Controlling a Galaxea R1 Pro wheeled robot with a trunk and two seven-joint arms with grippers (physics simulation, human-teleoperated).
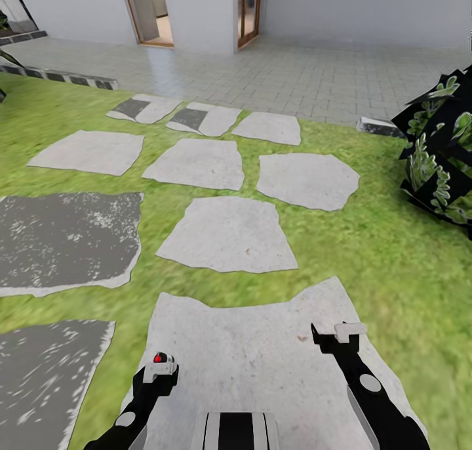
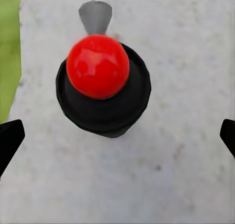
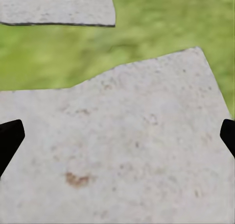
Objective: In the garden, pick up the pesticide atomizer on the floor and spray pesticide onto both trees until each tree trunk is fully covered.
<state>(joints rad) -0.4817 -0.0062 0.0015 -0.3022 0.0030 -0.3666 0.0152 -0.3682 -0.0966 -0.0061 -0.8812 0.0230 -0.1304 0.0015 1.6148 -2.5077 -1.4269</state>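
The pesticide atomizer point(image 2: 103, 87) is seen from above in the left wrist view: a round black body with a shiny red ball on top and a small grey nozzle. It stands on a pale paving stone point(image 2: 171, 185) of the floor. My left gripper point(image 2: 118, 136) hovers over it, open, with its dark fingertips point(image 2: 10, 138) wide apart on either side. In the head view the atomizer point(image 1: 158, 357) shows as a red and black dot at the left gripper point(image 1: 160, 371). My right gripper point(image 1: 337, 335) is open over the same stone point(image 3: 147, 150) and holds nothing. The trees are out of view.
Grey stepping stones point(image 1: 226, 233) lie across the green lawn point(image 1: 380, 253) ahead. Darker speckled paving point(image 1: 65, 240) is at the left. A black-leaved bush point(image 1: 436, 155) stands at the right. A tiled patio point(image 1: 282, 69) and the white house with open doors point(image 1: 249, 10) lie beyond.
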